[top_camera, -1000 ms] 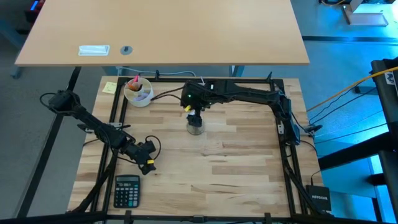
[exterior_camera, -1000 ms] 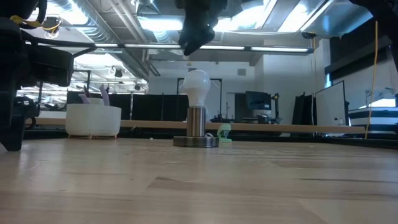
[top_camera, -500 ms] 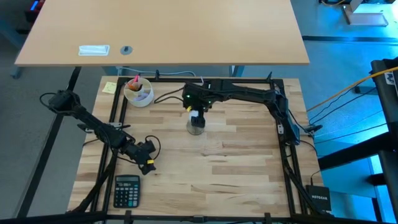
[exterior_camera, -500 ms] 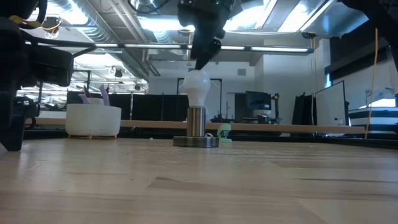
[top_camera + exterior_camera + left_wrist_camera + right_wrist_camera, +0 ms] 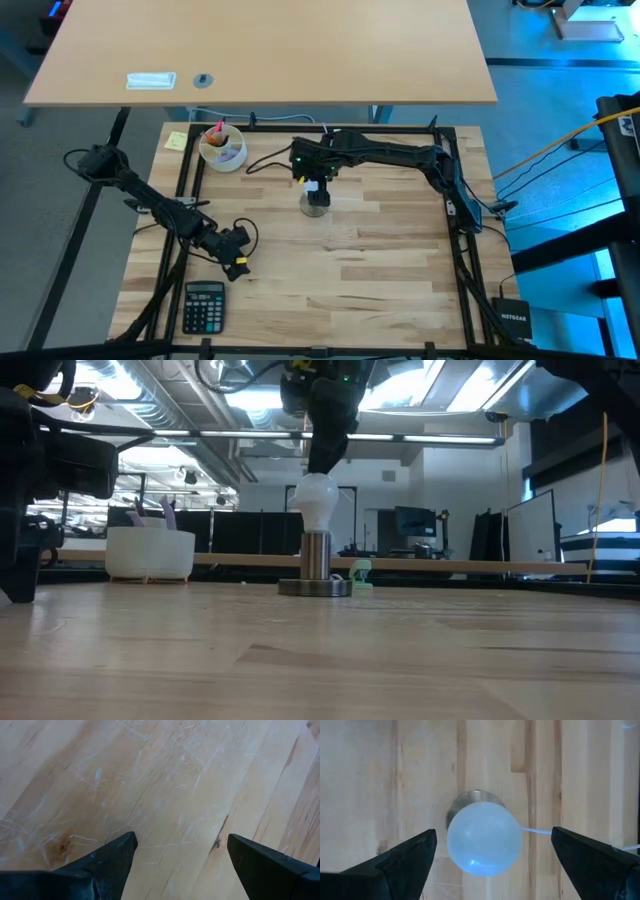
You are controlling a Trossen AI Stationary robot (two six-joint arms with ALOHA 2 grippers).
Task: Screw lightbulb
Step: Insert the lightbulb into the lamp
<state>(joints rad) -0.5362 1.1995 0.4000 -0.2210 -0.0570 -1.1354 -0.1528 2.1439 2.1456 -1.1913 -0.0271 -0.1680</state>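
Observation:
The white lightbulb [image 5: 318, 503] stands upright with its screw base in the round grey metal socket base [image 5: 315, 587] at the middle of the table, and also shows in the high view [image 5: 316, 192]. My right gripper [image 5: 493, 836] hangs right above it, pointing down and open, one finger on either side of the bulb's [image 5: 484, 837] top without touching it. In the low view my right gripper [image 5: 325, 460] ends just at the bulb's top. My left gripper [image 5: 238, 262] is open and empty, low over the bare wood [image 5: 182, 840] at the table's near left.
A white cup [image 5: 221, 147] with pens stands at the far left, with a yellow note [image 5: 176, 140] beside it. A calculator [image 5: 204, 306] lies at the near left. A pale green plug block [image 5: 360, 572] lies behind the socket, and a thin cord [image 5: 535, 830] leaves it.
My right gripper has come down from well above the lightbulb until its fingertips reach the level of the bulb's top. The bulb and the socket have stayed where they were.

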